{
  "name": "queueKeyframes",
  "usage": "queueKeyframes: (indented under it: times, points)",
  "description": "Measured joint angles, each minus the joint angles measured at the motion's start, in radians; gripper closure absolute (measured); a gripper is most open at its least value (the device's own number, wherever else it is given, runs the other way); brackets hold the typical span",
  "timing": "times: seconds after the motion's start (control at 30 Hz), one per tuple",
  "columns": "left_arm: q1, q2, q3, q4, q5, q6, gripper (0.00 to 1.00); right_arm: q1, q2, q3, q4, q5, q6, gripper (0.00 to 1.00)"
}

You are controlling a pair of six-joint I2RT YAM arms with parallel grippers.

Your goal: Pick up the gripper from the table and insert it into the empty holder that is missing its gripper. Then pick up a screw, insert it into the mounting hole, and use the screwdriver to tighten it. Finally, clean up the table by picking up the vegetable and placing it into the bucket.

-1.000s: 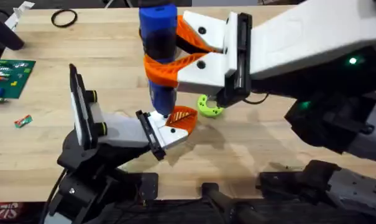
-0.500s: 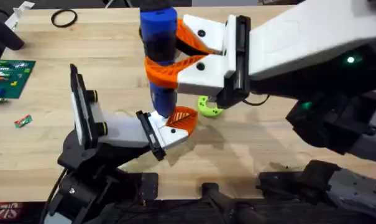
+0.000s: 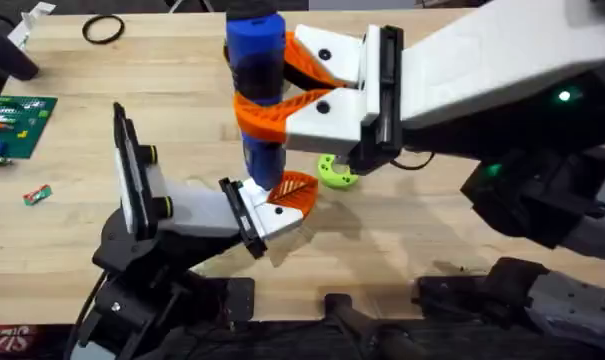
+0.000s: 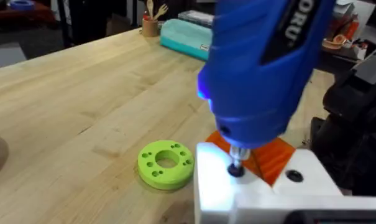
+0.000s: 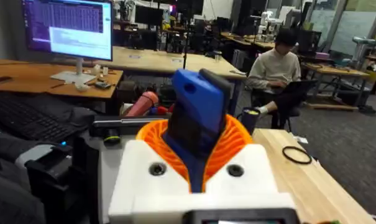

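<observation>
My right gripper [image 3: 263, 84], the big white arm with orange fingers, is shut on the blue screwdriver [image 3: 254, 60] and holds it upright. Its bit presses on a screw [image 4: 236, 169] in the white base of the small orange gripper [image 3: 294, 190], which sits at the end of the holder [image 3: 197, 210]. In the left wrist view the screwdriver [image 4: 262, 68] looms over that white base [image 4: 262, 193] and the orange gripper [image 4: 271, 155]. From the right wrist the screwdriver [image 5: 197, 118] stands between my orange fingers [image 5: 234, 140]. The vegetable and the bucket are out of view.
A lime green ring [image 3: 337, 172] lies on the table just right of the screwdriver tip. At the far left are a black ring [image 3: 103, 29], a green board [image 3: 17, 120] and a small wrapper [image 3: 37, 194]. A teal box [image 4: 184, 34] sits at the table's far edge.
</observation>
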Motion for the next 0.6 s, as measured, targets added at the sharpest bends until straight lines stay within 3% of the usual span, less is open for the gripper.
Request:
queueKeyframes:
  times: [0.4, 0.6]
  points:
    - [0.0, 0.0, 0.0, 0.001, -0.002, 0.004, 0.985, 0.001, 0.004, -0.001, 0.038, -0.015, -0.001, 0.945]
    - [0.0, 0.0, 0.0, 0.0, -0.004, 0.003, 0.985, 0.001, 0.005, -0.001, 0.154, -0.007, 0.0, 0.945]
